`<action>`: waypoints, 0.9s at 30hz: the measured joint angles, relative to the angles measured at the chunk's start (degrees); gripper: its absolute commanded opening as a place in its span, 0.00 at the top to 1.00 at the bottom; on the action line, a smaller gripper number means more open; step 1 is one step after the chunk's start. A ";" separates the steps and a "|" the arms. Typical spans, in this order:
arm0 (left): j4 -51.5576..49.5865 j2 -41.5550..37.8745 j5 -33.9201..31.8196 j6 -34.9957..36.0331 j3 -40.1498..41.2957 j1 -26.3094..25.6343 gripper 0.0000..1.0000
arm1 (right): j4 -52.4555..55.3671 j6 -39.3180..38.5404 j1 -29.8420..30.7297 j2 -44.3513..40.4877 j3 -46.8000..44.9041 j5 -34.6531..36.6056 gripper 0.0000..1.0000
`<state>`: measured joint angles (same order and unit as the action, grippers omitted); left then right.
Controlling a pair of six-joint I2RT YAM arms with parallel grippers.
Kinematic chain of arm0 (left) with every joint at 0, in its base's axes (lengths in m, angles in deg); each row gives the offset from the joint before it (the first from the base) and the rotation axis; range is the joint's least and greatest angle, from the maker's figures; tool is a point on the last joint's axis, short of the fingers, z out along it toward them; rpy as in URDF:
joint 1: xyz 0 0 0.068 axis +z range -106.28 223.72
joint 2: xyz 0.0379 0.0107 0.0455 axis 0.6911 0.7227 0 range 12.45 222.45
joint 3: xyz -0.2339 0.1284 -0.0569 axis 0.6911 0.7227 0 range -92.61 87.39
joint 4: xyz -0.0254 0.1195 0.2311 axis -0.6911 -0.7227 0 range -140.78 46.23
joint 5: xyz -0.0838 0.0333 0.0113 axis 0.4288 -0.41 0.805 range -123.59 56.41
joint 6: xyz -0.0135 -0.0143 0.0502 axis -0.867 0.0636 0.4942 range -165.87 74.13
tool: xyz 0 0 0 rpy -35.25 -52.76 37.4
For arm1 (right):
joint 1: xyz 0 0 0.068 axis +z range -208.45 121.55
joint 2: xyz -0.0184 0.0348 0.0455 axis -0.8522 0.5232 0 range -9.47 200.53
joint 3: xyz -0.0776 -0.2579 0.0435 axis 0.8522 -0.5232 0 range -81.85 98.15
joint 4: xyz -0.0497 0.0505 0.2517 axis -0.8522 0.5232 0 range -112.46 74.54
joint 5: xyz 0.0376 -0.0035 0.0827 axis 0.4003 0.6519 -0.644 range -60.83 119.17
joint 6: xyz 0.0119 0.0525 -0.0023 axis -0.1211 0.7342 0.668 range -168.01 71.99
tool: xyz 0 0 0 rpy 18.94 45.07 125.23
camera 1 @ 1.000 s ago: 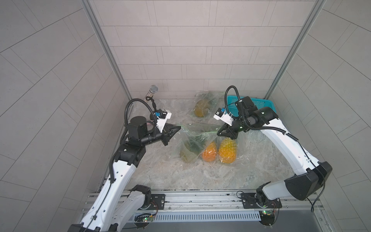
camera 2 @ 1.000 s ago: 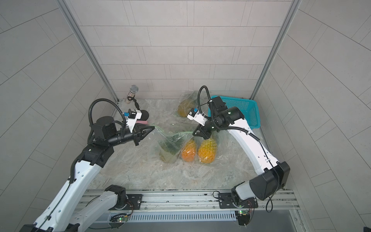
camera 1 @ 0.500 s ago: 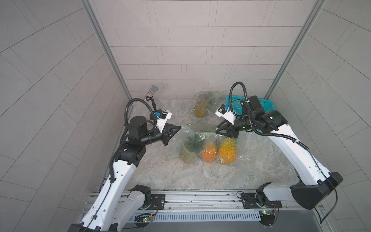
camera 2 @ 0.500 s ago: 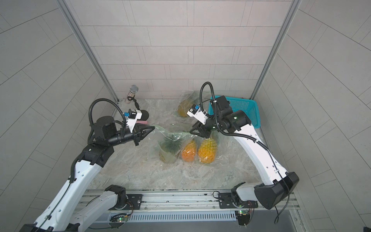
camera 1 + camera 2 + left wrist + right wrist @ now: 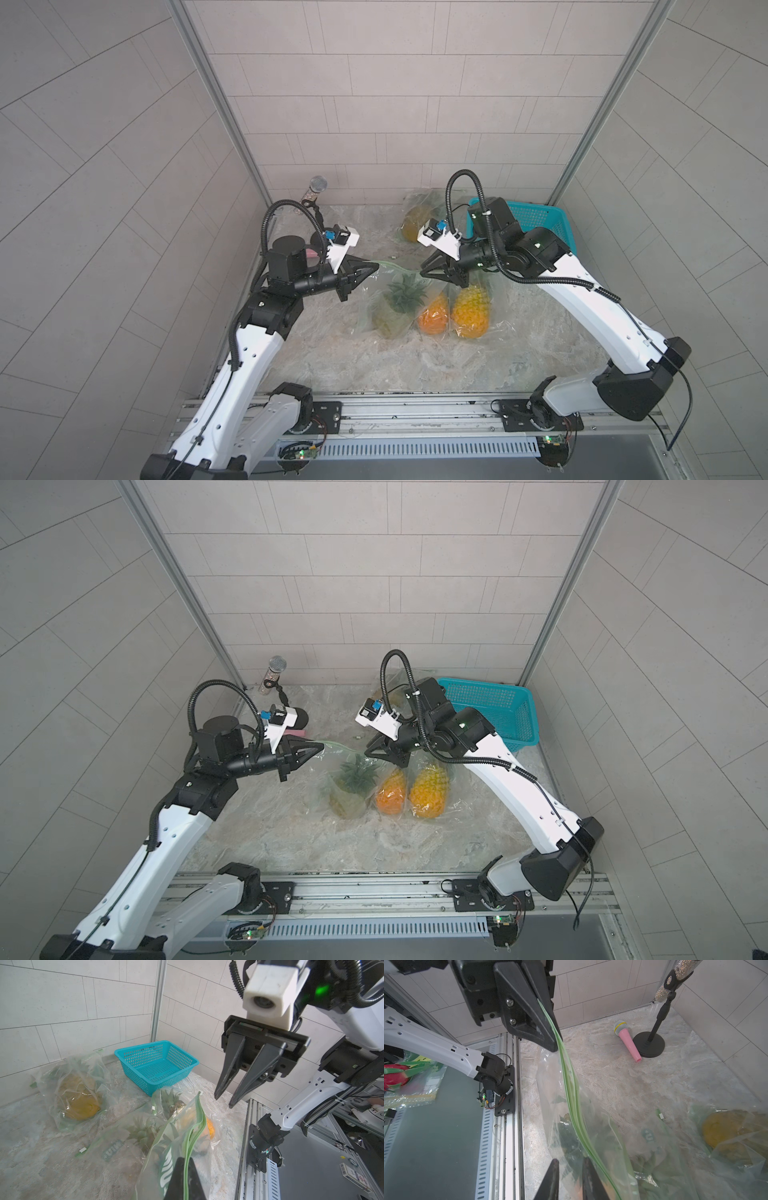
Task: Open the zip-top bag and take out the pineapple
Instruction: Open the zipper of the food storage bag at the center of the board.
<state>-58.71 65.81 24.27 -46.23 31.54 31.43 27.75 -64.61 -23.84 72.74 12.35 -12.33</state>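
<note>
Green zip strip [image 5: 572, 1086]: clamped at one end between the fingers of the left hand [image 5: 376, 268] and drawn out as a sagging line toward the right hand [image 5: 223, 1102]. Whether its tracks are sealed along the whole length cannot be told.
Zip-top bag [image 5: 370, 299]: clear plastic with green print. It is raised by its top edge, and its lower part is left resting on the marbled desk [image 5: 374, 365].
Left hand: closed fully on the strip's end and held above the desk on the bag's side nearest the left arm. The pinch is seen plainly in the right wrist view.
Right hand: jaws parted a little, with nothing gripped. It is held near the strip's far end, just above it, and is seen apart from the plastic in the left wrist view.
Pineapple [image 5: 351, 789]: kept inside the raised bag between the two hands. Its greenish-yellow body is down on the desk and its dark green crown is turned up toward the strip.
Neighbouring bags: an orange pineapple [image 5: 434, 322] and a yellow pineapple [image 5: 470, 313], each bagged, are laid just beside the raised bag on the side toward the right arm.
Rear bag [image 5: 76, 1093]: another bagged yellow fruit is laid near the back wall, beside the basket.
Blue basket [image 5: 145, 1053]: set in the rear corner on the right arm's side.
Pink microphone [image 5: 628, 1043]: laid flat just beside the round base of a black stand [image 5: 649, 1046].
</note>
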 measured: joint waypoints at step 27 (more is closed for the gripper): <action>-10.71 4.94 3.19 6.88 -7.56 0.00 1.00 | 5.62 -11.98 -8.37 9.22 2.25 -0.66 0.43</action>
<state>-69.42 70.75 27.46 -39.34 23.97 31.43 33.37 -76.59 -32.21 81.96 14.60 -12.98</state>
